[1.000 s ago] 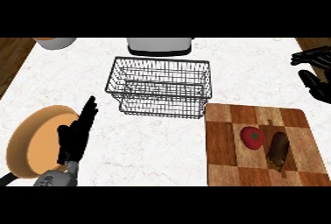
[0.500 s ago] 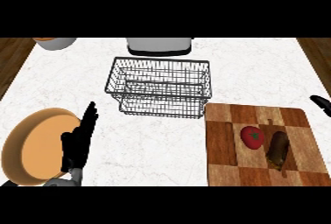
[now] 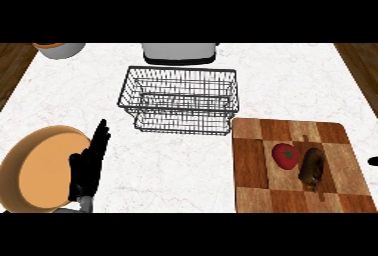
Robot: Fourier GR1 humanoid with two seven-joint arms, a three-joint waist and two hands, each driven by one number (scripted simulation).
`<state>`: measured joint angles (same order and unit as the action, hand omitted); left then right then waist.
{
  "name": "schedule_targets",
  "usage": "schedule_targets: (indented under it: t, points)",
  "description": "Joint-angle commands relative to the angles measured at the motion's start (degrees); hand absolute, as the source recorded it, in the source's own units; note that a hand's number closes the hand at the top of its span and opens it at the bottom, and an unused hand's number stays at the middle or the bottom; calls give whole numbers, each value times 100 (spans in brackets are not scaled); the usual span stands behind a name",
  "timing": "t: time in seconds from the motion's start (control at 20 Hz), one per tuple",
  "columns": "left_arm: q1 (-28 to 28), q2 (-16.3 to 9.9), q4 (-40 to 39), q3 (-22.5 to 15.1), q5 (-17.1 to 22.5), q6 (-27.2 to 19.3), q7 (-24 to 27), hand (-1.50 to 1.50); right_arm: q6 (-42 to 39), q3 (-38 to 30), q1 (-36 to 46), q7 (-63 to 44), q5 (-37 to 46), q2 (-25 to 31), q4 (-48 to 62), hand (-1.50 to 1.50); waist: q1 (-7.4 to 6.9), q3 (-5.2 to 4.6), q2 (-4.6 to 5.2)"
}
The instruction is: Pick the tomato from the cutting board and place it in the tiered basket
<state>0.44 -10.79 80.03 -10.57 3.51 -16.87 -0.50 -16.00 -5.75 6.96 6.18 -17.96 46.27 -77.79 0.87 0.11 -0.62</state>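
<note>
Wire tiered basket [image 3: 182,102] (tomato [image 3: 285,154] outside)

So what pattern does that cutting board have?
The cutting board is a checkerboard of light and dark brown wood blocks, seen in the head view.

left hand [image 3: 87,167]: on the near-left counter, over the pan's [image 3: 33,175] right rim | tiered basket [image 3: 181,100]: ahead and right of it | cutting board [image 3: 295,167]: well right | tomato [image 3: 285,154]: on board, close to the sausage [image 3: 311,168] on its right
</note>
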Motion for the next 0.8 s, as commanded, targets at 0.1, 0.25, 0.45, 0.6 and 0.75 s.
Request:
schedule_targets:
  t: [0.1,0.25,0.45,0.6,0.75]
  points:
    - [463,-52,-43,29,-13,-33,6,0,-250,405,-332,-789,952,1151,-1141,-150,8,-36,1]
    - [430,-80,-96,66,5,41,31,0,330,758,-427,-1386,1608,983,-1835,-150,-26,-29,26]
    - [465,52,-295,38,-68,42,288,0,843,1053,-634,-2206,2130,524,-2536,-150,-57,-20,51]
    - [112,164,-296,27,-161,-92,-28,0,980,1343,-448,-2986,2528,312,-2951,-150,-79,-17,59]
    - [524,117,57,-123,-157,58,-30,0,1159,1738,-349,-3382,3100,-28,-3115,-150,-142,-14,58]
